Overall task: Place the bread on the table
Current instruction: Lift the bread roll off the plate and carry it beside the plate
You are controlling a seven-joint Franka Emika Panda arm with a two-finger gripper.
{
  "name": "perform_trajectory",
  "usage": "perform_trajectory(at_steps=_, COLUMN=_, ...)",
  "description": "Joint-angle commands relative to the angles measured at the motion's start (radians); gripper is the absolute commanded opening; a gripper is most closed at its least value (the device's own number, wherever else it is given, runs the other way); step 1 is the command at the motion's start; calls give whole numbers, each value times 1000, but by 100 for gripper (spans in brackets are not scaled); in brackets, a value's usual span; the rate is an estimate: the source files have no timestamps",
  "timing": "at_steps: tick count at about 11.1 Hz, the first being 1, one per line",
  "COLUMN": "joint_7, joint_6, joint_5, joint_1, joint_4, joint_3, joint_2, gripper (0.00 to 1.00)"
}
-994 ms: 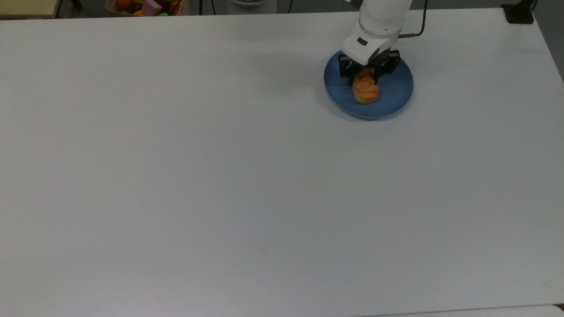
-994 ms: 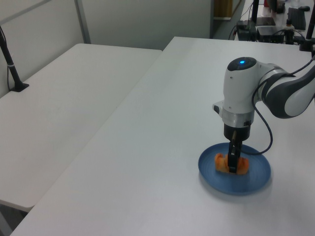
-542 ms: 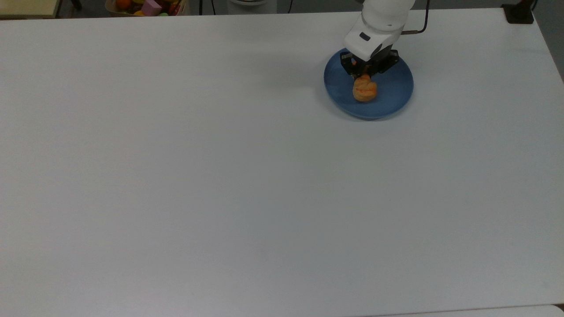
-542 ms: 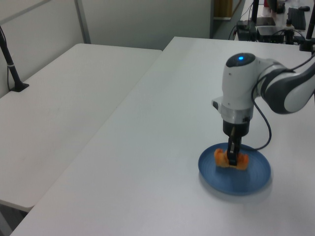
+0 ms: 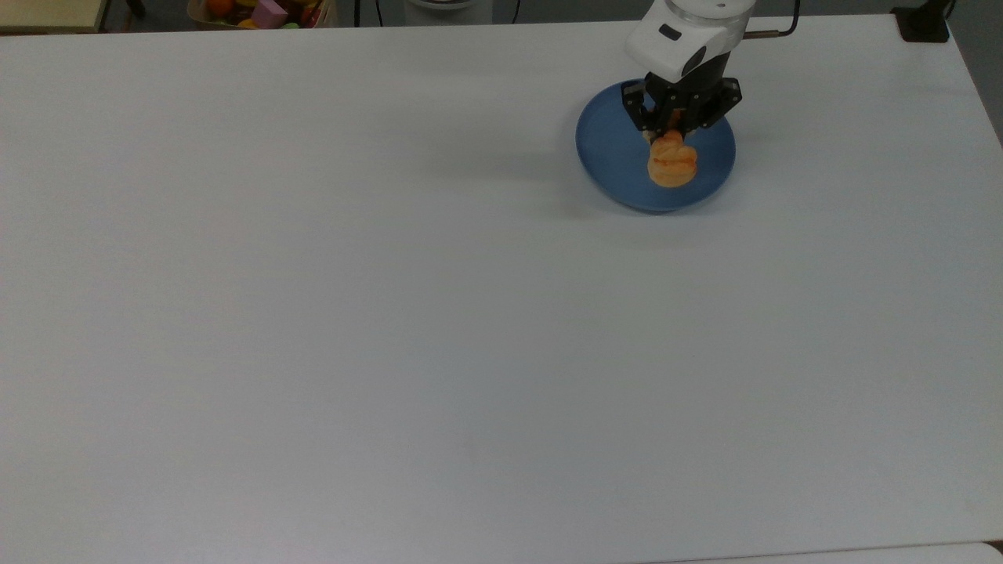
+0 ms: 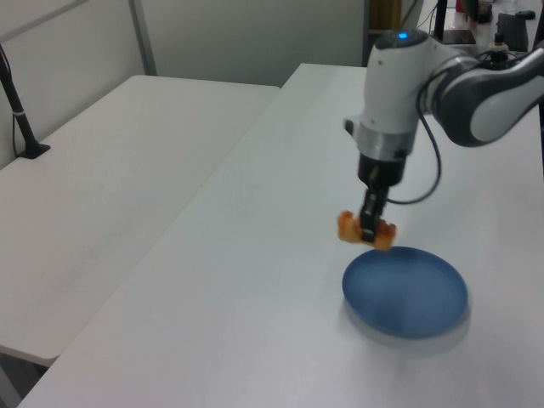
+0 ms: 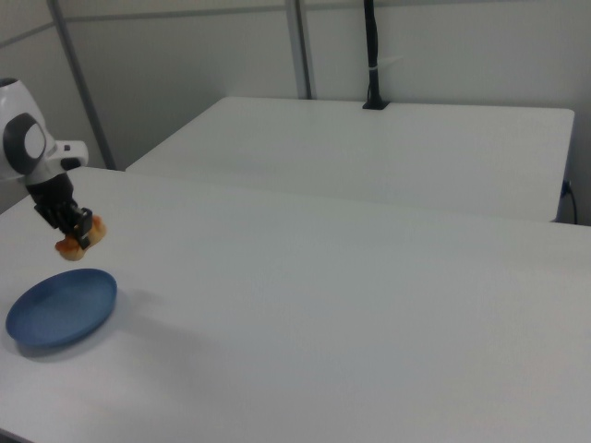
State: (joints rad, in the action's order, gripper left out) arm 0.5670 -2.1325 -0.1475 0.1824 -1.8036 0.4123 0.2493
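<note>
The gripper [image 6: 371, 231] is closed on the bread [image 6: 365, 230], pinching it across its middle so that an orange lobe sticks out on either side of the fingers. The bread hangs in the air, clear of the blue plate [image 6: 405, 291] and above its rim nearest the table's [image 5: 313, 313] long bare middle; in the right view the roll [image 7: 78, 240] hangs over the plate's [image 7: 61, 306] far rim. In the top view the bread [image 5: 672, 163] overlaps the plate [image 5: 611, 149], which sits close to the table's far edge, toward the top view's right corner.

Risks from this state (judged, not observed):
- Slip. The roll looks glazed and soft, and it is held by a narrow pinch; a quick sideways move could let it rotate or slide out and drop back onto the plate.
- Crushing. A soft pastry may deform under the fingers, loosening the hold.
- Wrong landing place. Released too soon, the bread would come down on the plate or its rim rather than on the white tabletop; it could also tip the rim.
- Rolling. Dropped from height, an oblong roll may tumble toward the nearby table edge.
</note>
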Motion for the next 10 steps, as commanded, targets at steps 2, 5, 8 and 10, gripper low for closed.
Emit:
perform_trajectory(at_steps=2, joint_7=-7, joint_6=-15, joint_5=-104, joint_1=81, joint_4=284, joint_3=-107, joint_2=235, gripper=24)
perform_trajectory(at_steps=5, joint_7=-56, joint_6=-174, joint_5=-132, joint_1=94, joint_4=320, joint_3=-127, joint_2=324, gripper=25)
perform_trajectory(at_steps=8, joint_7=-58, joint_6=-247, joint_5=-155, joint_1=94, joint_4=320, joint_3=-129, joint_2=398, gripper=34)
perform_trajectory(at_steps=10, joint_7=-55, joint_6=-253, joint_5=-159, joint_1=94, joint_4=317, joint_3=-129, joint_2=409, gripper=70)
